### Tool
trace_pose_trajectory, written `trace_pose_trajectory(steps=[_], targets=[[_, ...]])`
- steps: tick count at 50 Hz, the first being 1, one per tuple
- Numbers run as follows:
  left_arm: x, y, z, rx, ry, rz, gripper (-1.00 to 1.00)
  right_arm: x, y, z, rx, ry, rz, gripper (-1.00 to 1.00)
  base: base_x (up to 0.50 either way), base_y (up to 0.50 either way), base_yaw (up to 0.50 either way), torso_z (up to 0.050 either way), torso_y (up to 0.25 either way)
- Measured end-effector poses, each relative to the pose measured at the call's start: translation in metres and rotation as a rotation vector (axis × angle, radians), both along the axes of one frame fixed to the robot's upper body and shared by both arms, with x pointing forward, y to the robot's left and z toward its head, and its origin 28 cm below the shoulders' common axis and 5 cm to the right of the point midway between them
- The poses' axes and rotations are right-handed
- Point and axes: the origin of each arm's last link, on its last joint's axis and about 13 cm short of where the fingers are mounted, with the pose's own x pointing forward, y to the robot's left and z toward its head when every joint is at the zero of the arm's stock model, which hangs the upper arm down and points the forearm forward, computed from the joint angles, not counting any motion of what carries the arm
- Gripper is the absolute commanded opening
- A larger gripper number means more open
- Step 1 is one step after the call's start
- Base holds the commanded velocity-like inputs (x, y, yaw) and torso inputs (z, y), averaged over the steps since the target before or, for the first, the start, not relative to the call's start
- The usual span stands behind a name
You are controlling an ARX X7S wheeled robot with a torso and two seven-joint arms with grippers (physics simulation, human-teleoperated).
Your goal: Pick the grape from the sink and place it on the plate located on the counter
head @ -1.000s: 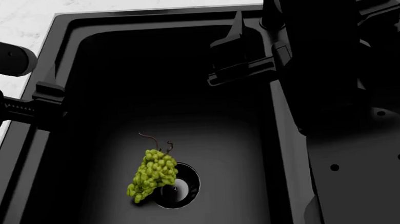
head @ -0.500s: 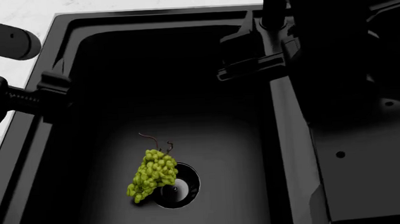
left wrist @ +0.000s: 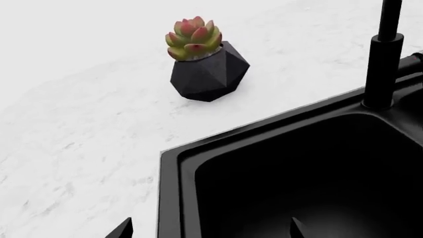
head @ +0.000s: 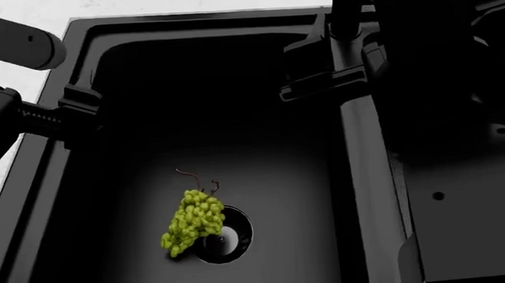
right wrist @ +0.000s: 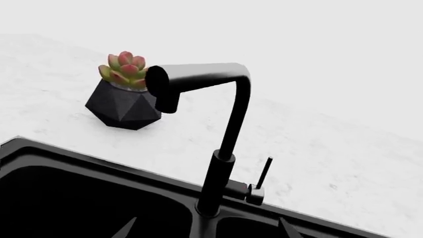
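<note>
The grape (head: pixel 192 229), a yellow-green bunch with a thin brown stem, lies on the floor of the black sink (head: pixel 146 89), touching the round drain strainer (head: pixel 229 237). My left gripper (head: pixel 71 117) hovers over the basin's left rim, open and empty; in the left wrist view (left wrist: pixel 209 230) its tips straddle the sink rim (left wrist: pixel 173 163). My right gripper (head: pixel 316 70) hangs over the basin's far right corner, open and empty, and in the right wrist view (right wrist: pixel 206 230) faces the faucet. Both are well above the grape. The plate is out of view.
The white marble counter (left wrist: pixel 79 148) surrounds the sink. A black faceted pot with a succulent (left wrist: pixel 206 69) stands on it behind the sink, also in the right wrist view (right wrist: pixel 124 101). The black faucet (right wrist: pixel 225 148) rises at the sink's back edge.
Both arms have drifted towards the back of the sink; the left gripper has moved right over the rim, the right gripper slightly right. The grape has not moved.
</note>
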Motion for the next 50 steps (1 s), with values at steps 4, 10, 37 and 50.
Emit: trace_pose_trajectory(steps=[4, 10, 37, 50], targets=[[0.001, -0.001, 0.000, 0.011, 0.006, 0.003, 1.00, 0.000, -0.001, 0.000, -0.001, 0.001, -0.001, 1.00, 0.00, 0.00, 0.00, 0.000, -0.250], [0.003, -0.002, -0.002, 0.020, 0.020, 0.005, 1.00, 0.000, -0.001, 0.000, -0.003, 0.003, -0.003, 1.00, 0.00, 0.00, 0.00, 0.000, -0.250], [0.033, -0.016, -0.013, 0.034, 0.204, -0.107, 1.00, -0.003, -0.006, 0.011, -0.013, -0.021, -0.024, 1.00, 0.00, 0.00, 0.00, 0.000, -0.102], [0.083, -0.034, -0.027, 0.052, 0.414, -0.221, 1.00, -0.008, -0.012, 0.019, -0.012, -0.039, -0.046, 1.00, 0.00, 0.00, 0.00, 0.000, 0.000]])
